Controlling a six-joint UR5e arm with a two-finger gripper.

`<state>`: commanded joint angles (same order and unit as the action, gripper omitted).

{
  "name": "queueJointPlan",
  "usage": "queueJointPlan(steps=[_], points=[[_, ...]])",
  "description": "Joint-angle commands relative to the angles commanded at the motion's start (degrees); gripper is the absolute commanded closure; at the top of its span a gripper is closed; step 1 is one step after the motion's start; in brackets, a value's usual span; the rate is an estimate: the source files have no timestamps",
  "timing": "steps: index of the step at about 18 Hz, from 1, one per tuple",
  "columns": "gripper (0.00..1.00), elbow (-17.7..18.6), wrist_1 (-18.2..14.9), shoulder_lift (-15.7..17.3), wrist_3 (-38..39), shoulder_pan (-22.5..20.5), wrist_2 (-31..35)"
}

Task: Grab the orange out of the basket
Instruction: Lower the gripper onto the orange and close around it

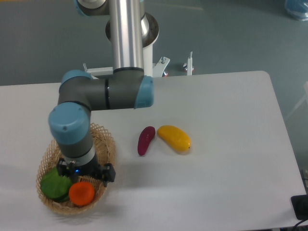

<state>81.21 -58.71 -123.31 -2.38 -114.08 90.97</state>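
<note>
Orange (81, 193) is being seen lying in the near end of the basket (107, 144), just below the jaws and apparently touching none of them. Round fruit; no long axis or pointing direction can be made out. Basket's long axis is running from near-left to far-right on the worktop (231, 120).

Gripper (85, 174) is being held over the basket interior; the jaws are wide apart.

Green vegetable (54, 185) is lying left of the jaws, beside the orange. Purple fruit (146, 140) and yellow fruit (174, 138) are lying well right of the jaws, outside the basket.

No writing or labels can be read.
</note>
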Motion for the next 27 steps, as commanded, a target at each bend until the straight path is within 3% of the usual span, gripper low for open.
queueJointPlan(steps=[23, 24, 27], points=[[0.00, -2.55, -0.09, -5.89, 1.50, 1.23, -2.20], [0.03, -2.55, -0.09, -5.98, 1.33, 1.23, -2.20], [0.36, -2.81, -0.18, -5.81, 1.59, 1.15, -2.28]])
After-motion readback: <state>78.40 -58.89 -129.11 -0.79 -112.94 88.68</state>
